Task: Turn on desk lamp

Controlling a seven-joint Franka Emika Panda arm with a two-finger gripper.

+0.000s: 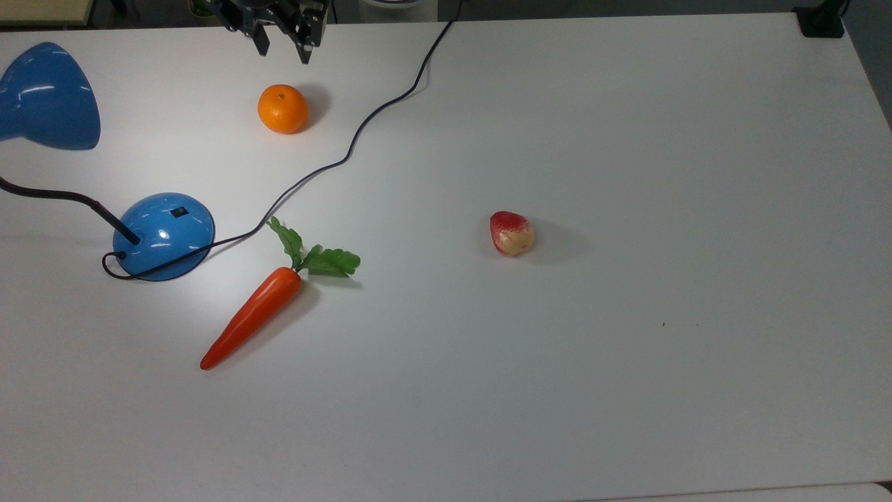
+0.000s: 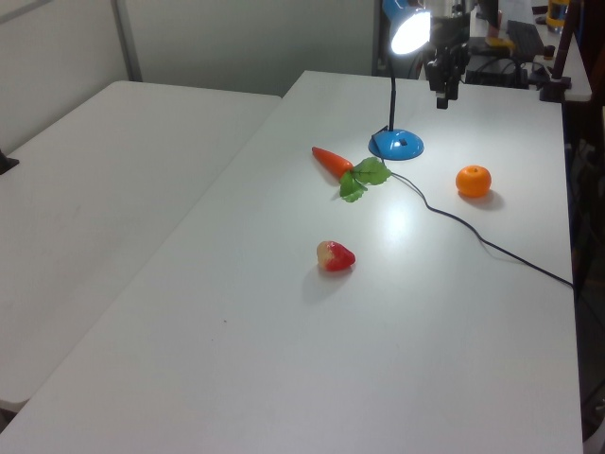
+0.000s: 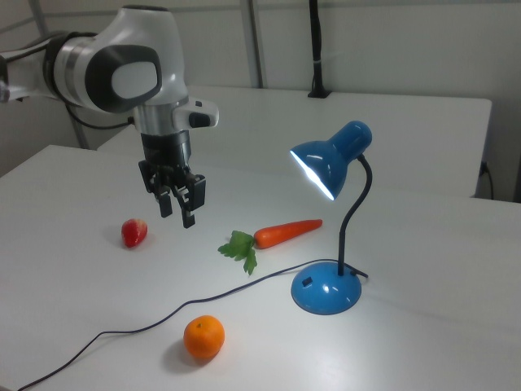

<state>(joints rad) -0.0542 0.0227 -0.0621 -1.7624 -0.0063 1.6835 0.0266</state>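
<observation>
The lamp (image 3: pixel 330 236) glows, its shade lit, standing well apart from the gripper (image 3: pixel 177 206) toward the right view's right; the gripper hangs above the table (image 1: pixel 627 139) with fingers apart and empty; the glossy domed base (image 1: pixel 164 236) looks slippery but steady; press the small switch (image 1: pixel 180 213) rather than grasp the bendable neck.
</observation>
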